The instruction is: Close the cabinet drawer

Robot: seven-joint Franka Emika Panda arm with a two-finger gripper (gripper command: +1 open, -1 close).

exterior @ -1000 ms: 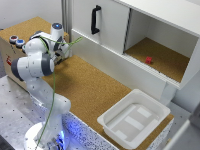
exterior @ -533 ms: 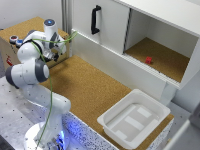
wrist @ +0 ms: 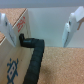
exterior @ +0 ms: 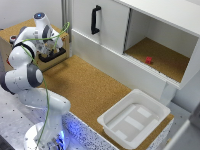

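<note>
Cabinet: low light-wood cabinet (exterior: 20, 37) with cork top stands at the exterior view's far left, on the cork table (exterior: 95, 90).
Drawer: light-wood-fronted drawer (exterior: 51, 56) sits on the cabinet's front face; its black handle (wrist: 34, 57) shows in the wrist view.
Gripper: gripper (wrist: 41, 29) is just at the drawer front, white fingers (wrist: 71, 27) spread apart, holding nothing.
Elsewhere: white tub (exterior: 134, 119) well apart, near the white cupboard (exterior: 150, 40).

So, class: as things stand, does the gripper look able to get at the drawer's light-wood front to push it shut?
Probably yes. The gripper is open right by the drawer, with nothing visible between them.
</note>
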